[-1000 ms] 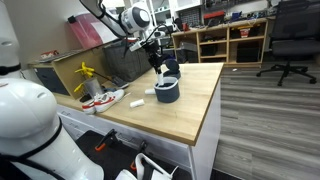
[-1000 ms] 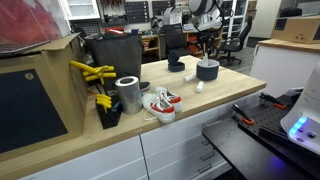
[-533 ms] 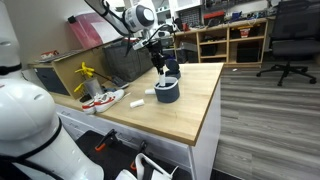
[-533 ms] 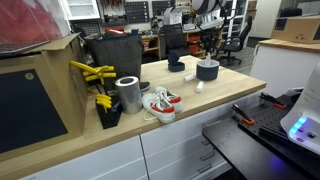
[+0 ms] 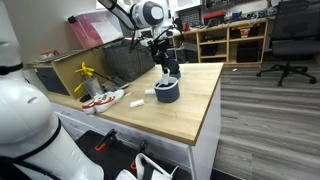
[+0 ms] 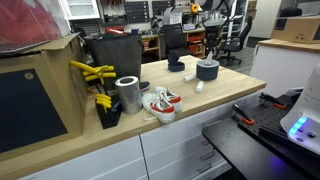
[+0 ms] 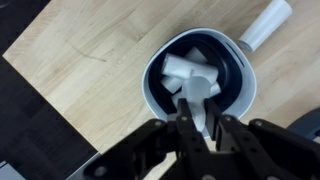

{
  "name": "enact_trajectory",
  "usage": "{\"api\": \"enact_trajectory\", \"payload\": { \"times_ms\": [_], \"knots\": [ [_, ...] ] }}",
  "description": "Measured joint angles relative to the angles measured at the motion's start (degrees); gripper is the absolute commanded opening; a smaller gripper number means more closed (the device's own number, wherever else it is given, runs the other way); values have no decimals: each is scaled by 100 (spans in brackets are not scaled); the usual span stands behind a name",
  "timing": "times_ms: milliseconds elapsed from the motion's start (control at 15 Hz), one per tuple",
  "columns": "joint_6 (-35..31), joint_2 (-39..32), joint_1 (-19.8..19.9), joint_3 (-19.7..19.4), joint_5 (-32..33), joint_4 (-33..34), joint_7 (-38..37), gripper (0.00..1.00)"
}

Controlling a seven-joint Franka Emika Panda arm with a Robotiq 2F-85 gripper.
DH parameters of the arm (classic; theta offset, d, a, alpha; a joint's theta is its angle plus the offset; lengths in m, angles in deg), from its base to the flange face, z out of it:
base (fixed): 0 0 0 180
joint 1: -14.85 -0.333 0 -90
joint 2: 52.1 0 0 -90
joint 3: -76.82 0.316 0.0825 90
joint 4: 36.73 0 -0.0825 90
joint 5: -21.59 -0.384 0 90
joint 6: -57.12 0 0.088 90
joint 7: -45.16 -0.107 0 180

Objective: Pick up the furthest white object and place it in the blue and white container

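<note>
The blue and white container (image 5: pixel 167 92) stands on the wooden table, near its far end in an exterior view (image 6: pixel 207 70). In the wrist view its pale rim (image 7: pixel 150 85) sits right under me, with a white object (image 7: pixel 178 68) lying inside. My gripper (image 7: pixel 198 120) hangs just above the tub in both exterior views (image 5: pixel 168 68) (image 6: pixel 210 52). Its fingers are shut on a white object (image 7: pixel 205 95) over the tub's opening. Another white cylinder (image 7: pixel 265 22) lies on the table beside the tub (image 5: pixel 138 102).
A red-and-white shoe (image 6: pixel 160 103), a silver can (image 6: pixel 128 94), yellow tools (image 6: pixel 92 75) and a black box (image 6: pixel 112 55) stand along one side of the table. A small black bowl (image 6: pixel 176 66) sits close to the tub. Office chairs stand beyond.
The arm has shifted a little sideways above the tub. The gripper stays over the opening with the white object between its fingers.
</note>
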Motion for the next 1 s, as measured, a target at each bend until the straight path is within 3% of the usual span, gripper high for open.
{"api": "enact_trajectory", "payload": {
  "times_ms": [267, 1000],
  "knots": [
    [-461, 127, 2, 7, -444, -167, -5, 5],
    [-2037, 177, -172, 46, -420, -1092, -27, 5]
  ]
}}
